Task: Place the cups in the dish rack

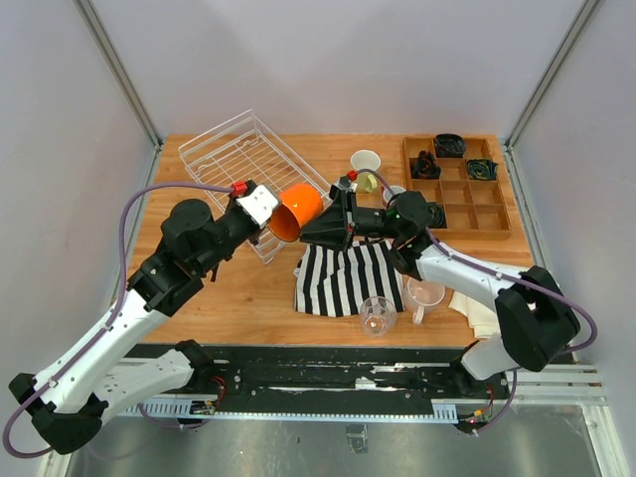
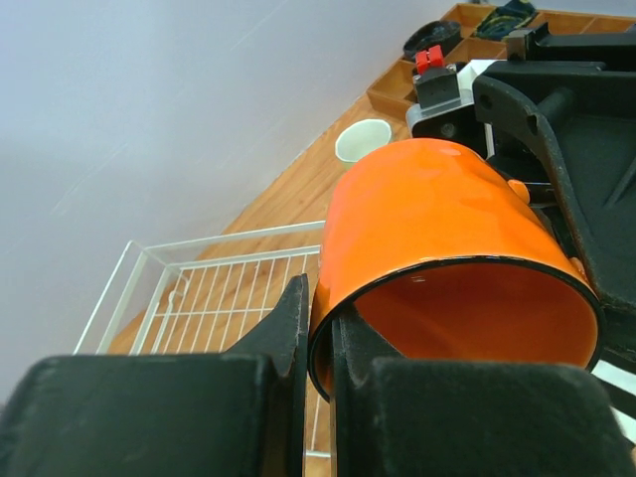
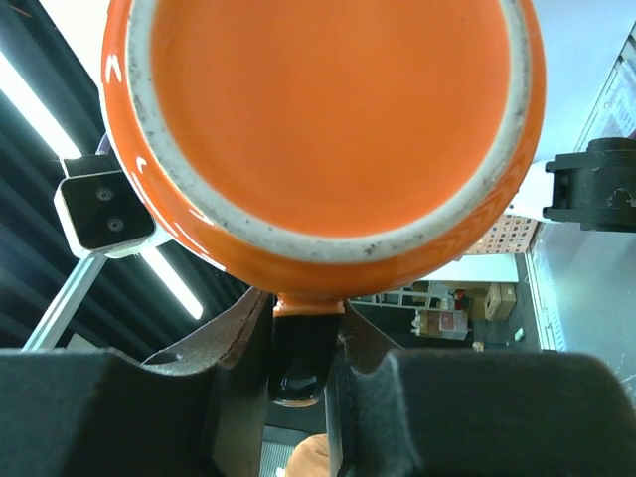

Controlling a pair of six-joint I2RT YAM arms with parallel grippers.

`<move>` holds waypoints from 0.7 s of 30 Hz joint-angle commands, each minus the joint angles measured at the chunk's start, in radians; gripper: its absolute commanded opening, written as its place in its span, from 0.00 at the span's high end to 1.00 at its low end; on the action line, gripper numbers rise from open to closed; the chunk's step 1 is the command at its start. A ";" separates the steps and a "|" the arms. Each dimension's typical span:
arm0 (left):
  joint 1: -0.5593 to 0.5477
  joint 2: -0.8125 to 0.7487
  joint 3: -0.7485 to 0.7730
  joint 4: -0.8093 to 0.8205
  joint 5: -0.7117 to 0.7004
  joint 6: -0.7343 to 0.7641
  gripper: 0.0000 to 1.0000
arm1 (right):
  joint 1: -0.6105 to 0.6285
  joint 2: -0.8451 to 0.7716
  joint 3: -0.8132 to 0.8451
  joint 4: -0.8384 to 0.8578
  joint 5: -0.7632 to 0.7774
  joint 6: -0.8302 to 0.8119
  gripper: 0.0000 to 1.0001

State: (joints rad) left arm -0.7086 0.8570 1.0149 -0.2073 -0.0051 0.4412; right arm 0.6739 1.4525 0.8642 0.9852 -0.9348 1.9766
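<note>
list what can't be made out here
Top view: orange mug handle, hidden behind the right end effector.
Right wrist view: left end effector's grip, hidden behind the mug's base.
Left wrist view: dish rack's near end, covered by fingers and mug.
Top view: dark items in wooden tray, too small.

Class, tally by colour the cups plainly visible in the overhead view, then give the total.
Orange mug: 1
Yellow-green mug: 1
Pale pink mug: 1
Clear glass tumbler: 1
Total: 4 plainly visible
</note>
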 commanded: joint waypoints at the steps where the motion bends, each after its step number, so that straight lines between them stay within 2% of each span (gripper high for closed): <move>1: -0.031 -0.012 0.026 0.099 0.090 -0.094 0.99 | 0.012 0.064 0.085 0.090 0.099 -0.002 0.99; 2: -0.031 -0.008 0.033 0.095 0.076 -0.092 0.99 | 0.013 0.067 0.097 0.078 0.093 -0.017 0.99; 3: -0.031 -0.003 0.036 0.090 0.061 -0.093 0.94 | 0.012 0.069 0.111 0.056 0.087 -0.038 1.00; 6: -0.031 0.009 0.050 0.077 -0.009 -0.102 0.67 | 0.008 0.059 0.151 -0.054 0.077 -0.133 0.99; 8: -0.031 0.021 0.069 0.066 -0.093 -0.139 0.59 | -0.001 0.054 0.170 -0.117 0.076 -0.195 0.99; 12: -0.021 0.052 0.113 0.015 -0.176 -0.170 0.50 | -0.032 0.071 0.209 -0.188 0.059 -0.273 0.99; 18: 0.133 0.092 0.186 -0.073 -0.125 -0.286 0.38 | -0.087 0.147 0.395 -0.509 0.006 -0.555 0.99; 21: 0.223 0.155 0.267 -0.143 -0.166 -0.351 0.17 | -0.108 0.221 0.516 -0.705 -0.002 -0.696 0.99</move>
State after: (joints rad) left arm -0.5720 0.9604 1.1809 -0.2813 -0.1455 0.2008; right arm 0.5987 1.6192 1.2255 0.5224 -0.9306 1.5528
